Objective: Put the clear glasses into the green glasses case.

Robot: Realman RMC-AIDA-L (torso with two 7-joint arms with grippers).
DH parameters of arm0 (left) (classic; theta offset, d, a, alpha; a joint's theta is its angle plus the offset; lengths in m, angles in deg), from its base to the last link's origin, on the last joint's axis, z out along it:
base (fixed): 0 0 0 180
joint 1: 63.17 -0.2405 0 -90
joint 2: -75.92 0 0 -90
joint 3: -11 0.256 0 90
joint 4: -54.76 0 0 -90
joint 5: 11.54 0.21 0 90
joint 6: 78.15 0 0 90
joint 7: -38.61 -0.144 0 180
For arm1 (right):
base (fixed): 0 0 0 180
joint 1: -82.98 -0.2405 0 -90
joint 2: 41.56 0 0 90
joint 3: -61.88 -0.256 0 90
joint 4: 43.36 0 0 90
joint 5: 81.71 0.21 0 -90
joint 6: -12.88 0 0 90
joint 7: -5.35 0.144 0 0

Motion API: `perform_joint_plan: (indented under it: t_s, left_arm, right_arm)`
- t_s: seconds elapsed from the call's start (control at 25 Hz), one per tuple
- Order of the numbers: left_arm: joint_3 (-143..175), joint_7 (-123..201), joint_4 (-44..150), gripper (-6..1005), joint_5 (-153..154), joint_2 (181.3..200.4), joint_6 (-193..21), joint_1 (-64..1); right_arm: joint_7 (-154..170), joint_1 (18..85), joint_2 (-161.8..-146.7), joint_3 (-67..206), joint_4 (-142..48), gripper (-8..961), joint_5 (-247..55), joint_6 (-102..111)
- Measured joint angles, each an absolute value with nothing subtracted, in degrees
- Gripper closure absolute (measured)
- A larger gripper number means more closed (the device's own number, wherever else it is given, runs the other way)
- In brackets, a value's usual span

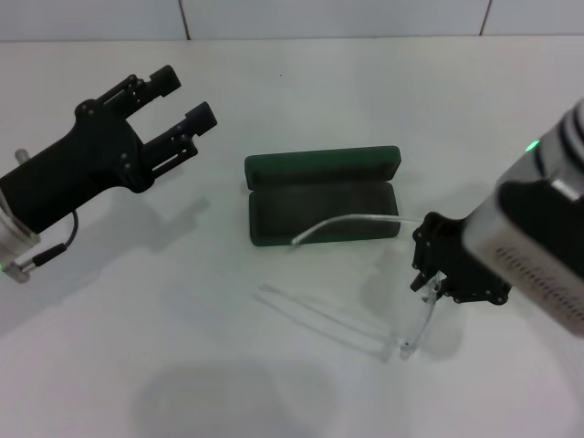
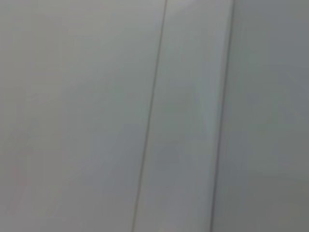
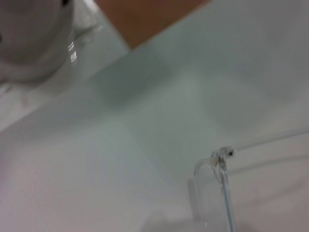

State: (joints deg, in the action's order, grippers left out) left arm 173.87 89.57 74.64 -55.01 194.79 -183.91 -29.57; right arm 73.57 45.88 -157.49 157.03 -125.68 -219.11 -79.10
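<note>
The green glasses case (image 1: 321,167) lies open at the table's middle, its lid flat behind the dark-lined tray. Just right of and in front of the case, my right gripper (image 1: 427,285) is shut on the front of the clear glasses (image 1: 417,327). One thin arm arcs over the case's front rim. The other arm stretches left, low over the table. The right wrist view shows a hinge of the glasses (image 3: 221,158) and the lens edge close up. My left gripper (image 1: 182,99) hangs open and empty, raised at the left, apart from the case.
The white table (image 1: 182,365) spreads around the case. A wall with seams rises behind it. The left wrist view shows only a pale surface with seams (image 2: 149,116). In the right wrist view, a white robot part (image 3: 29,38) and an orange-brown patch (image 3: 145,17) show.
</note>
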Motion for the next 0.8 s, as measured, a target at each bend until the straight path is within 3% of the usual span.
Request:
perform_joint_plan:
  t_s: [0.28,0.48,0.8]
  left_arm:
    - [173.9,91.7,74.5,291,-55.2,193.88,-189.9,-29.5]
    - [174.0,90.8,74.5,292,-54.2,194.15,-193.5,-28.7]
    - [174.0,90.6,72.2,299,-49.1,193.98,-194.4,-23.5]
  right_arm:
    - [65.1,53.8,-157.74,147.1,-124.9,835,-205.4,-71.8]
    - [49.3,57.9,-157.68,143.3,-111.8,835,-182.3,-61.2]
    - [24.6,57.9,-157.64,143.7,-89.7,834,-152.2,-60.3]
